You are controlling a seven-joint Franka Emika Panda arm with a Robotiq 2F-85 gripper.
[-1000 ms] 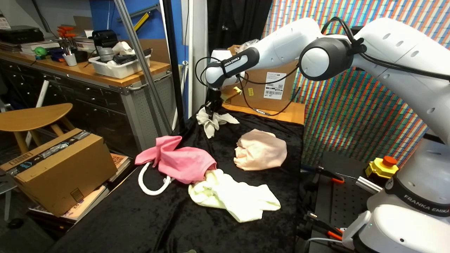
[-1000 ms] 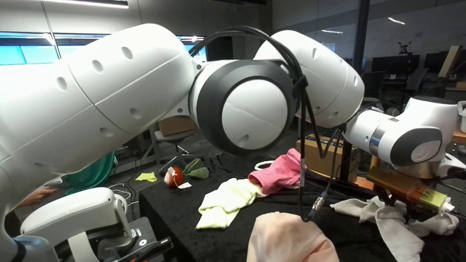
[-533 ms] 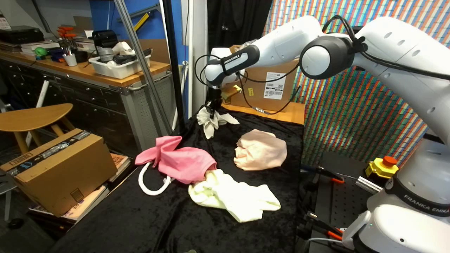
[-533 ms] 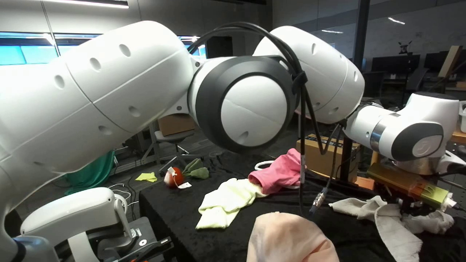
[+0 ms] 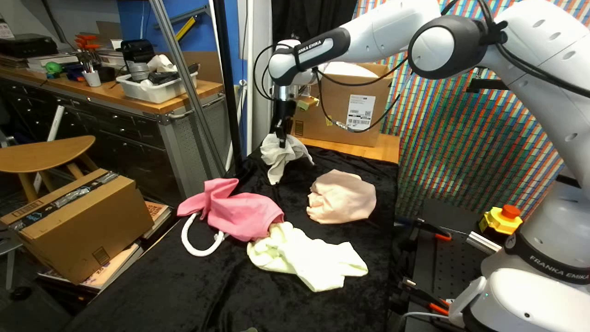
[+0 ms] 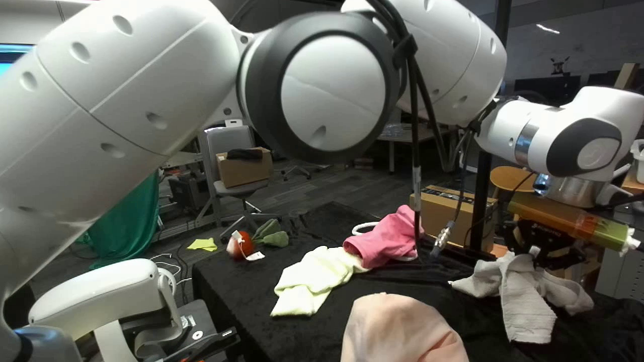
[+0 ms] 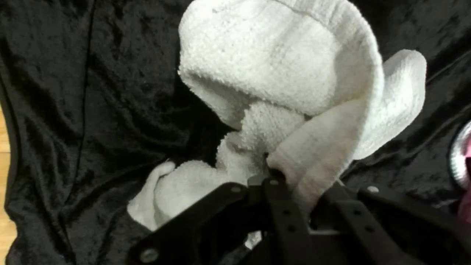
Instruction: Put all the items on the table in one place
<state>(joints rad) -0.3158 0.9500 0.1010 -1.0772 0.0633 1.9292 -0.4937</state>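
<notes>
My gripper [image 7: 305,187] is shut on a bunched fold of the small white cloth [image 7: 279,62] at the table's far end. In an exterior view the cloth [image 5: 279,161] is drawn up beneath the gripper [image 5: 282,138]; its loose ends droop to the black table [image 5: 184,290] or close above it. The peach-beige cloth [image 5: 343,198] lies in a heap nearer the arm's base. Side by side and touching are the pink cloth [image 5: 246,214] and the pale yellow cloth [image 5: 313,260]. A white rope loop [image 5: 198,252] pokes out from under the pink one.
A red round thing [image 6: 241,245] with a tag and green leaves [image 6: 271,235] sits near a table edge in an exterior view. Behind the gripper stands a cardboard box [image 5: 341,110]. A dark post [image 5: 229,92] rises by the table's side. Another cardboard box [image 5: 83,226] is beyond that edge.
The arm and gripper have risen, pulling the middle of the white cloth upward and gathering its ends inward. The pink, pale yellow and peach-beige cloths lie as before.
</notes>
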